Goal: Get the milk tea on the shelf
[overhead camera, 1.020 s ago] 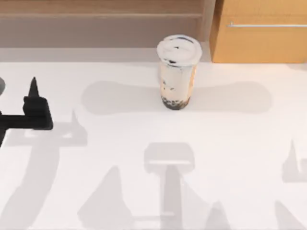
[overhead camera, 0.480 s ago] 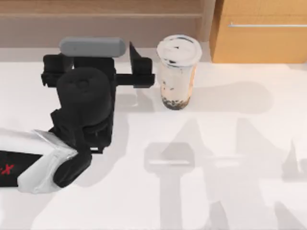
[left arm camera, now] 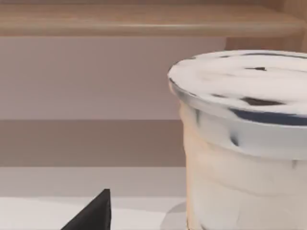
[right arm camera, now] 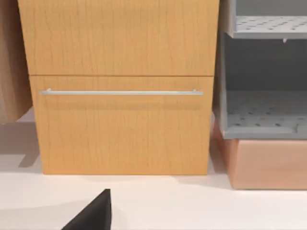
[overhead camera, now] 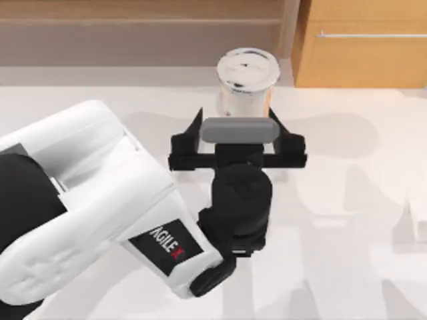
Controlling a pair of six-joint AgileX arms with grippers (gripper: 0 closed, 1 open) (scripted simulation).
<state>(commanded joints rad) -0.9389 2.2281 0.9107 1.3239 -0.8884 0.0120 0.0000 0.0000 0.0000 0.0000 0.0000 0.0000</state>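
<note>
The left gripper [overhead camera: 238, 127] is spread wide, one finger on each side of the milk tea [overhead camera: 247, 80] (not yet squeezing, I judge), lined up to grasp. The cup stands on the table [overhead camera: 347, 220] just before the shelf [overhead camera: 140, 30].

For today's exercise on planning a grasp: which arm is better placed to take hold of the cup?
Left. Its hand is open, fingers either side of the milk tea, which stands before the shelf. The right wrist view faces the cabinet, not the cup.
</note>
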